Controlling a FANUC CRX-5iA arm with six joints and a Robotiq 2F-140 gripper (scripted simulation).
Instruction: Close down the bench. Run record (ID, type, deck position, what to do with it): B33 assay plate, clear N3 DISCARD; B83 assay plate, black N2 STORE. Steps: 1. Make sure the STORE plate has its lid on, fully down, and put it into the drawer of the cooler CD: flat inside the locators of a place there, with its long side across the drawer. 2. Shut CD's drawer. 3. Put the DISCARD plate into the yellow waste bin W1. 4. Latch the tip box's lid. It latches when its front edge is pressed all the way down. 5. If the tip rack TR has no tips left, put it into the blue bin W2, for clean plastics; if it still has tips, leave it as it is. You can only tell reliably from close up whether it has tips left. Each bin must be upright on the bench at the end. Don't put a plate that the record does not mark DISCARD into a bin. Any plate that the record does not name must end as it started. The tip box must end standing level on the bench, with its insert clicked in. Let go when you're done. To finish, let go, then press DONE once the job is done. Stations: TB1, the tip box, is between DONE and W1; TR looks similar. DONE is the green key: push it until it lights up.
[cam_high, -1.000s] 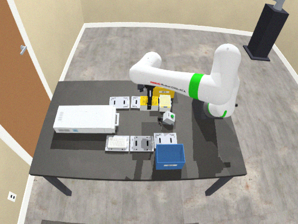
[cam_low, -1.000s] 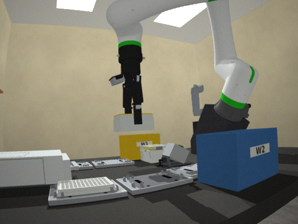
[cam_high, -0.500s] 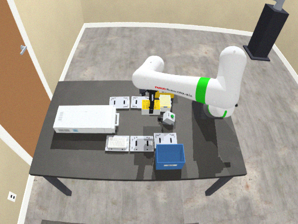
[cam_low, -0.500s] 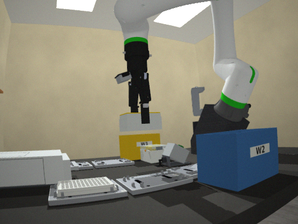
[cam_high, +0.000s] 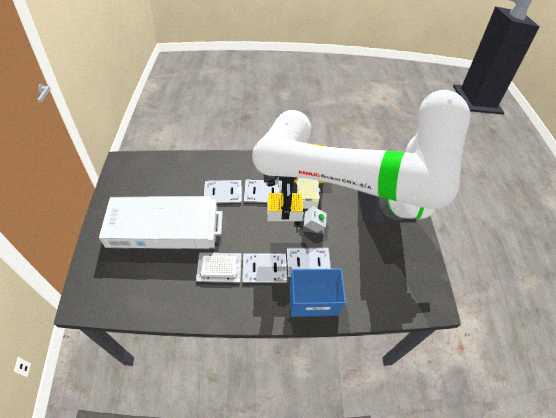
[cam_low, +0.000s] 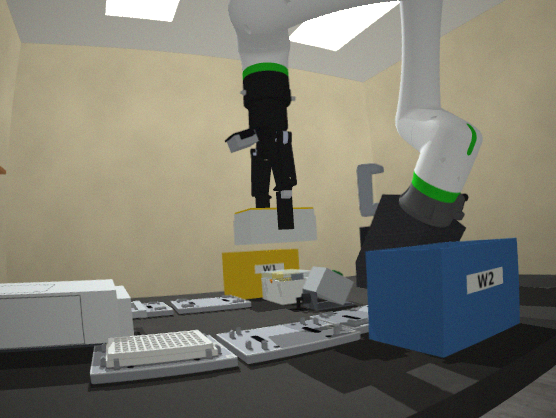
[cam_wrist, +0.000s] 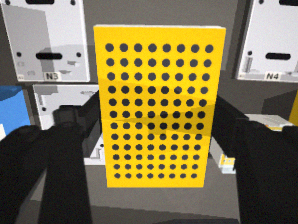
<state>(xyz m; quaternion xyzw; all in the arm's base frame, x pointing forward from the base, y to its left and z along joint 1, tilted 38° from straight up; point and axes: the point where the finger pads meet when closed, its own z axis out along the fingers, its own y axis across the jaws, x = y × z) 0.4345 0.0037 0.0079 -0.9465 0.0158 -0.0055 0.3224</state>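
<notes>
The gripper (cam_low: 274, 210) is clamped on the tip rack (cam_low: 275, 226), held high above the bench away from the blue bin W2 (cam_low: 442, 295). A release short of the bin would likely drop it onto the green DONE key (cam_high: 320, 217) below.

The tip rack (cam_low: 275, 226) hangs clamped in the gripper (cam_low: 274, 204), high above the bench (cam_high: 150, 165), over the tip box (cam_low: 284, 286) in front of bin W1 (cam_low: 245, 272). Bin W2 (cam_high: 317, 292) stands at the near edge (just beside an unloaded nest (cam_high: 308, 258)). The cooler (cam_high: 157, 222) lies at the left end, a plate (cam_high: 218, 266) just before it.
</notes>
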